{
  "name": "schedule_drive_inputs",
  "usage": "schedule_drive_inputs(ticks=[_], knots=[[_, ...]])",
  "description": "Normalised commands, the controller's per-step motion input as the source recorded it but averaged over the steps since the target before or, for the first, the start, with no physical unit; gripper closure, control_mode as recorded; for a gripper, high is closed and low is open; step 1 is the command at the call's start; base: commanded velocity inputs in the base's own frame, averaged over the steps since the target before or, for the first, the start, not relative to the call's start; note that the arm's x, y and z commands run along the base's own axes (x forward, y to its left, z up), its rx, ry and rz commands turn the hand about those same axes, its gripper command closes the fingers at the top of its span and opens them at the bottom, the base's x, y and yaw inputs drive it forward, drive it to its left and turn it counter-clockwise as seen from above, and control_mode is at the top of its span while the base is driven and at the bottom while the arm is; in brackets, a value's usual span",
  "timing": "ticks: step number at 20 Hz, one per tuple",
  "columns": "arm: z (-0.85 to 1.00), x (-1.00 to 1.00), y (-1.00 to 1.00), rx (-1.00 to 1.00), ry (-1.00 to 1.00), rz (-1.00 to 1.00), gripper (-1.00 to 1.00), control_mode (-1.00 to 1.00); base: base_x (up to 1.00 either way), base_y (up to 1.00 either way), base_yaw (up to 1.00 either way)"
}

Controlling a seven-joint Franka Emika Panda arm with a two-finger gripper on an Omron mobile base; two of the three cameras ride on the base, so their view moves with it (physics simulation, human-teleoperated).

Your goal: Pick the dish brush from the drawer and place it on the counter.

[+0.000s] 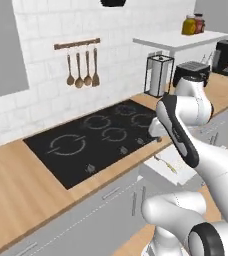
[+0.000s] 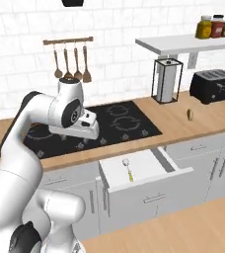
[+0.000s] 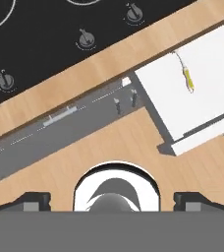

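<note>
The drawer (image 2: 144, 163) stands pulled out below the counter (image 2: 183, 121), its white inside showing. In it lies the dish brush (image 2: 128, 170), a slender stick with a yellow handle and a small whitish head, also seen as the dish brush (image 3: 186, 78) and the dish brush (image 1: 167, 164). My gripper (image 2: 89, 139) hangs over the floor in front of the counter, left of the drawer and well above it. Its fingertips (image 3: 33, 199) sit far apart in the hand view, so my gripper (image 3: 112, 202) is open and empty.
A black cooktop (image 2: 119, 121) is set into the counter behind the hand. On the counter to the right are a paper towel holder (image 2: 166, 81), a tan-olive lump (image 2: 190, 115) and a toaster (image 2: 213, 86). Wooden spoons (image 2: 70, 64) hang on the wall.
</note>
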Motion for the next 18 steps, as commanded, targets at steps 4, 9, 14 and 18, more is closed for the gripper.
schedule_drive_inputs(ticks=[4, 9, 14, 18], knots=[[0.0, 0.0, 0.0, 0.0, 0.0, 0.0, -1.0, 1.0, 0.01, 0.0, -0.78], [0.0, 0.0, 0.0, 0.0, 0.0, 0.0, -1.0, 1.0, 0.0, 0.23, -0.71], [0.0, 0.0, 0.0, 0.0, 0.0, 0.0, -1.0, 1.0, 0.0, 0.51, -0.59], [0.0, 0.0, 0.0, 0.0, 0.0, 0.0, -1.0, 1.0, 0.0, 0.94, -0.39]])
